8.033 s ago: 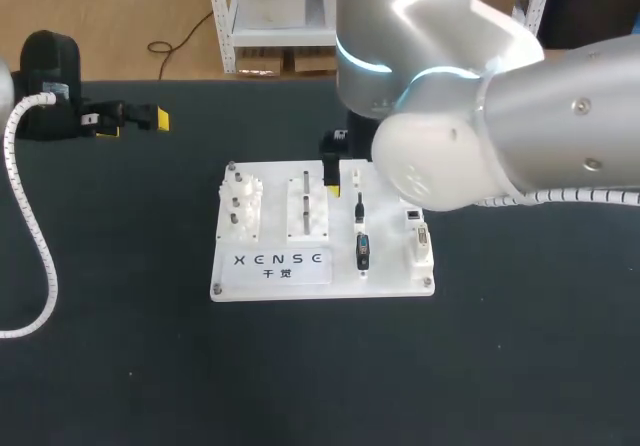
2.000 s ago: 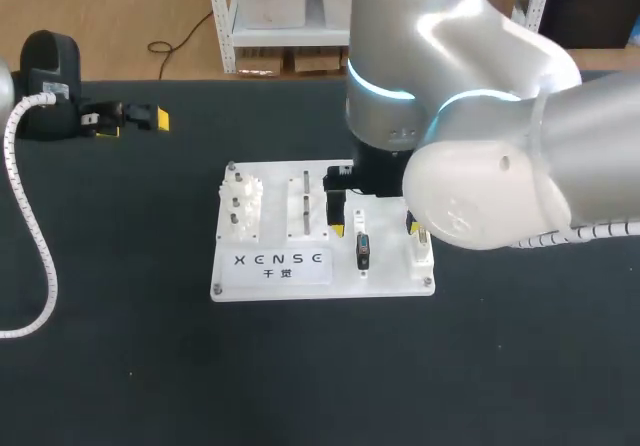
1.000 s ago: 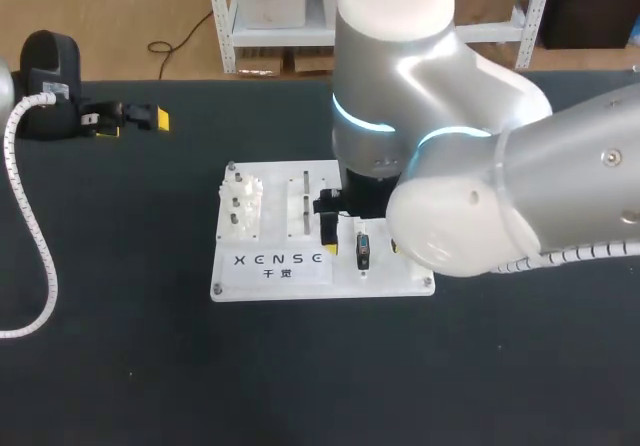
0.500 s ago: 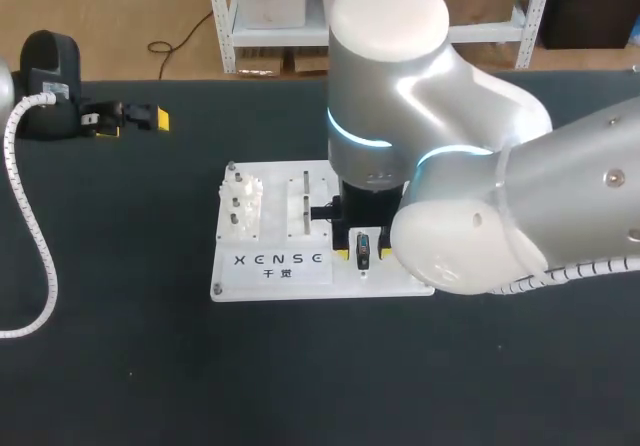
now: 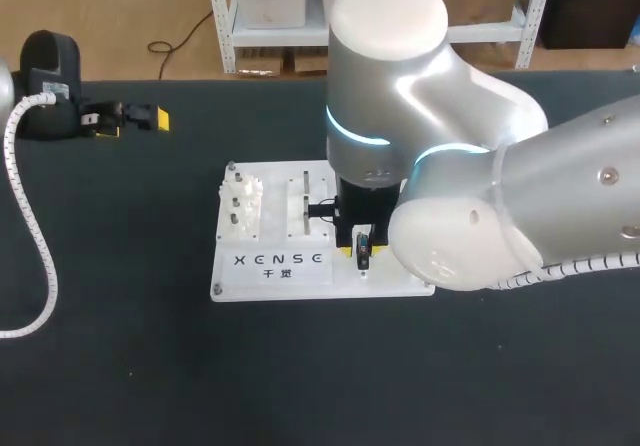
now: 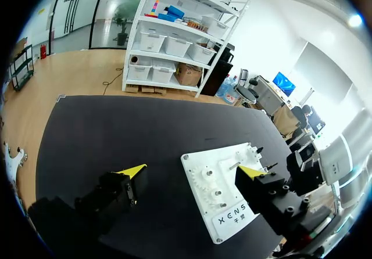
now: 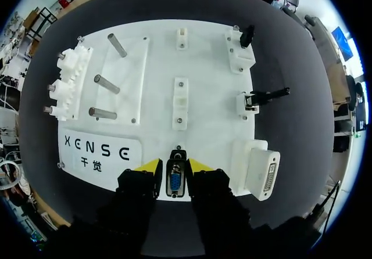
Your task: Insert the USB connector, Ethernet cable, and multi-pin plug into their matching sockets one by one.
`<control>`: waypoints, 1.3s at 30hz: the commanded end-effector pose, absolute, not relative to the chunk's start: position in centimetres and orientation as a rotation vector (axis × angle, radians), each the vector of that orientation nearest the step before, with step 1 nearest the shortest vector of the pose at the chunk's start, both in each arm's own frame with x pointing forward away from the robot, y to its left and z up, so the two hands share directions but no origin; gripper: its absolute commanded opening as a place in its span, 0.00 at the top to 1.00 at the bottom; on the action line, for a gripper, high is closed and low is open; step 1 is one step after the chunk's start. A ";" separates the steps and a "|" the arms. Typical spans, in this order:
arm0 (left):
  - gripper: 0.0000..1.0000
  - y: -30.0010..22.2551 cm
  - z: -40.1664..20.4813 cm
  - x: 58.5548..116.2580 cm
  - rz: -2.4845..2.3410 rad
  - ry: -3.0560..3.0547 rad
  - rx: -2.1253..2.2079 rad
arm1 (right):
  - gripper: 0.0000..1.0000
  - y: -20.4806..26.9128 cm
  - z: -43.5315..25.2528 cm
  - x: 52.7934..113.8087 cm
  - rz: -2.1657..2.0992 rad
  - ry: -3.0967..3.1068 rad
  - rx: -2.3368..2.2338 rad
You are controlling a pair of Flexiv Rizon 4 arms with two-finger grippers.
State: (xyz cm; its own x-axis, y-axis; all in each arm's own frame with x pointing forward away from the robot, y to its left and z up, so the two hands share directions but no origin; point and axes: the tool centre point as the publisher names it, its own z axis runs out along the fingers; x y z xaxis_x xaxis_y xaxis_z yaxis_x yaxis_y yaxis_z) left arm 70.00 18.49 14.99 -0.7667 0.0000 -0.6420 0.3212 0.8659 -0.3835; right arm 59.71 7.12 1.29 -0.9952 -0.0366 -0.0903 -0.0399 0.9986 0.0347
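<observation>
A: Down low over the white board (image 5: pixel 275 281), mid-worktop (image 5: pixel 120 366), with the right pincer (image 7: pixel 174 165). Straddling the multi-pin plug (image 7: pixel 174 180), toward the board's 5 o'clock.

B: Clenched on it?

A: Cannot tell. Close on both flanks of the plug, but no saying whether touching.

B: Why straight from above?

A: Probably down to the plug's pose: upright in its holder, blue face up, sides offered to a top-down grab. Likely keeps the pins square for the push later.

B: And the target?

A: White multi-pin socket block (image 7: pixel 263 172), just beside the pincer, by the board's corner. A short hop, by the look of it.

B: The other two leads?

A: Farther ahead of the pincer: a far dark connector (image 7: pixel 248 35) and a nearer dark connector (image 7: pixel 268 94), each at its own small white block. Too small to call which is USB and which Ethernet, or whether seated.

B: Left side?

A: Left pincer (image 6: pixel 192 171) released, spread wide, parked out at the worktop's 10 o'clock, well apart from the board. Presumably kept there to leave the right arm room.
</observation>
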 end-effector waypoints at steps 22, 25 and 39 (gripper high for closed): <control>0.00 18.5 15.0 70.0 -0.637 2.374 0.231 | 1.00 5.6 4.5 60.0 0.107 2.970 -0.086; 0.00 18.5 15.0 70.0 -0.637 2.374 0.231 | 1.00 4.9 5.5 60.3 0.113 2.957 -0.074; 0.00 18.5 15.0 70.0 -0.637 2.374 0.231 | 1.00 1.1 7.6 60.5 0.106 2.936 0.023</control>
